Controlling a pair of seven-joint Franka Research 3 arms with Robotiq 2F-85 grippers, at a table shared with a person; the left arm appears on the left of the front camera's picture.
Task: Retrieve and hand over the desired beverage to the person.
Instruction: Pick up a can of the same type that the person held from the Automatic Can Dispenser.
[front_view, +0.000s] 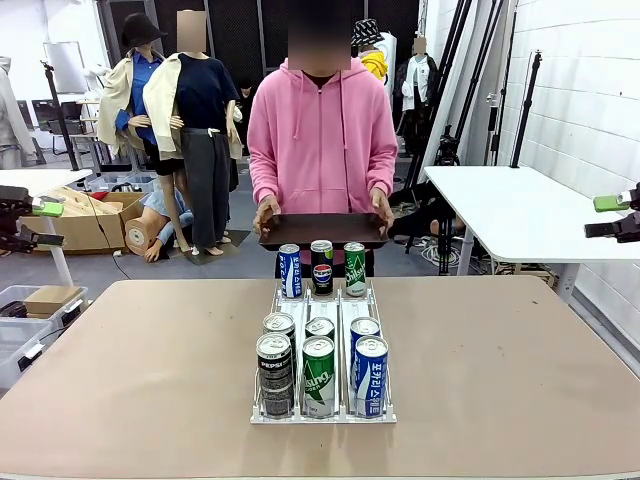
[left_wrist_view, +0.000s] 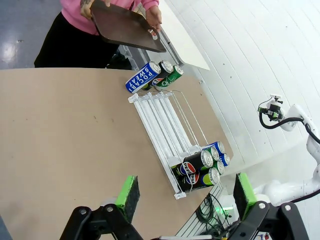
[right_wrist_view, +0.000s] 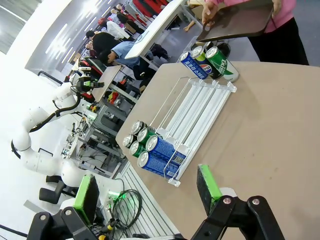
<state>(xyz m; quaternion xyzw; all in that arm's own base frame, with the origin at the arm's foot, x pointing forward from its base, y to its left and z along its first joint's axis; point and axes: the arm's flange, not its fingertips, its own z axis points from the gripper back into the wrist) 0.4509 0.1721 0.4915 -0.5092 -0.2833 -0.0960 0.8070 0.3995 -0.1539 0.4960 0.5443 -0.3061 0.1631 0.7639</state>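
Observation:
The person (front_view: 322, 130) in a pink hoodie stands at the table's far side and holds a dark tray (front_view: 322, 230) in both hands. A clear three-lane rack (front_view: 322, 305) lies mid-table. At its far end stand a blue Pocari can (front_view: 290, 270), a black Pepsi can (front_view: 322, 266) and a green can (front_view: 355, 268). Several more cans crowd the near end, with a Pepsi (front_view: 274, 372), a green Chilsung (front_view: 318, 375) and a blue Pocari (front_view: 370, 375) in front. My left gripper (front_view: 35, 222) (left_wrist_view: 186, 197) hangs open off the left side. My right gripper (front_view: 608, 215) (right_wrist_view: 147, 192) hangs open off the right side. Both are far from the cans.
The brown table (front_view: 140, 370) is bare on both sides of the rack. A white table (front_view: 520, 210) stands at the back right and a white wall (front_view: 590, 90) runs along the right. Boxes and bins (front_view: 50, 300) sit on the floor at the left.

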